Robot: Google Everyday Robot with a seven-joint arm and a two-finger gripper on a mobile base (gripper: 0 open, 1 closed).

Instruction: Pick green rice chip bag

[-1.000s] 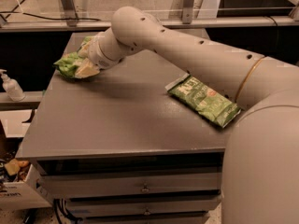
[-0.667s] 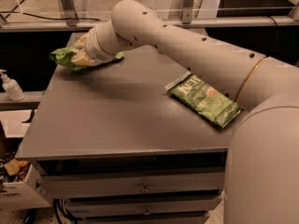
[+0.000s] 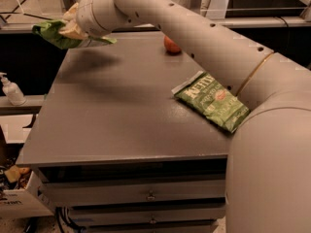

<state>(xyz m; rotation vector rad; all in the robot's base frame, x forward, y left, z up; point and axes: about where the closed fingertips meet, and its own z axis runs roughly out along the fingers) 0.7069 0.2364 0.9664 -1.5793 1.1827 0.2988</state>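
Observation:
The green rice chip bag is bright light green and crinkled. It hangs in the air above the far left corner of the grey table, clear of the top. My gripper is at the upper left of the camera view, shut on the bag from the side. Its cream fingers press into the bag's top. The long cream arm reaches from the lower right across the table to it.
A darker olive-green Kettle bag lies flat on the table's right side, next to the arm. A small orange-red round fruit sits near the table's far edge. A white pump bottle stands on a ledge at the left. Drawers are below the front edge.
The gripper has risen with the green bag in it. The bag went from resting on the table's far left corner to hanging above it. The Kettle bag has not moved.

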